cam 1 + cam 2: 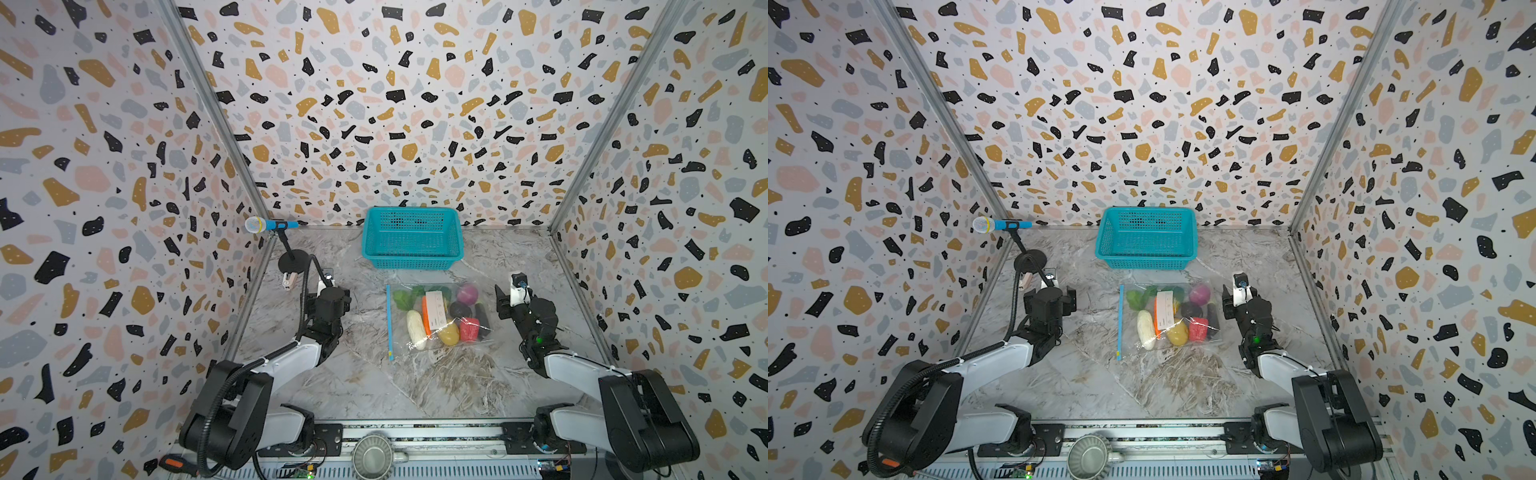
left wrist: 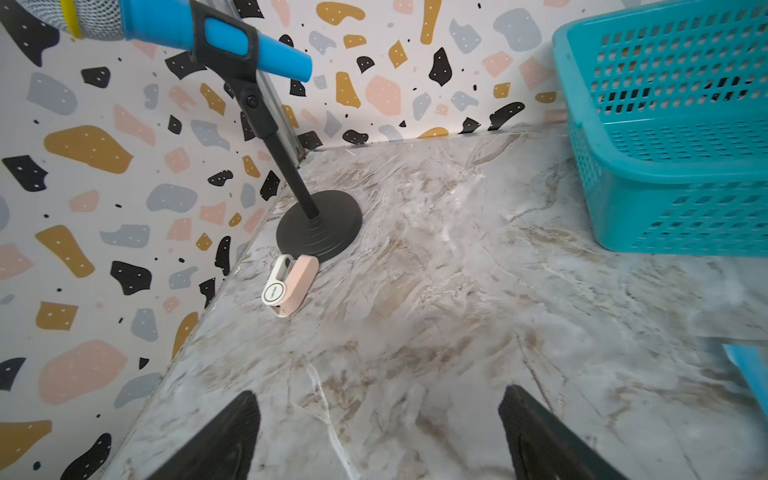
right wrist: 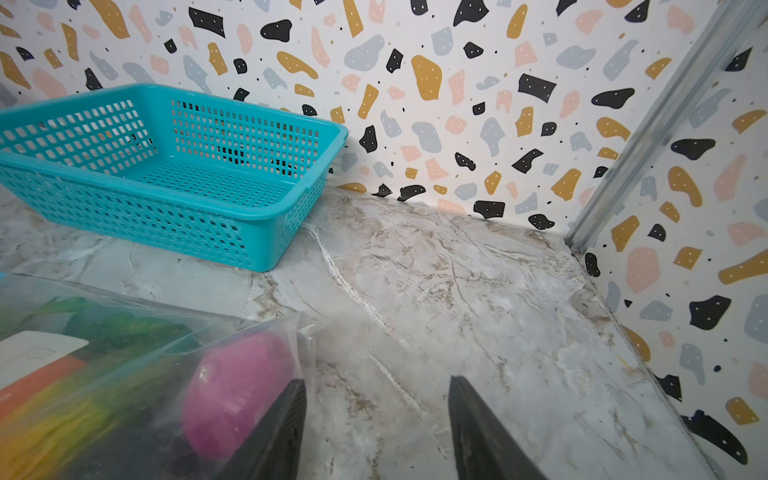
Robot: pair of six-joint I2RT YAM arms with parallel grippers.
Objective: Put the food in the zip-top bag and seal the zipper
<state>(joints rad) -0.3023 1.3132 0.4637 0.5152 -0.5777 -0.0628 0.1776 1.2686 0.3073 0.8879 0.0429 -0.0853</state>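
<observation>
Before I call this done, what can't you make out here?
Thin light blue zipper strip: too thin in both top views to tell sealed from open.
Clear crinkly zip-top bag: blurred and cut off by the right wrist view's edge.
White label patch: print too small in both top views.

Clear zip-top bag [image 1: 399,328] lying flat on the marble table [image 1: 374,382], toy vegetables inside (white radish [image 1: 416,329], carrot [image 1: 425,316], purple onion [image 1: 467,293], red pepper [image 1: 469,329], yellow potato [image 1: 449,333]). Its light blue zipper [image 1: 389,316] runs along the left edge.

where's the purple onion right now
In both top views the purple onion lies inside the zip-top bag, at its far right corner, just left of the right hand.
</observation>
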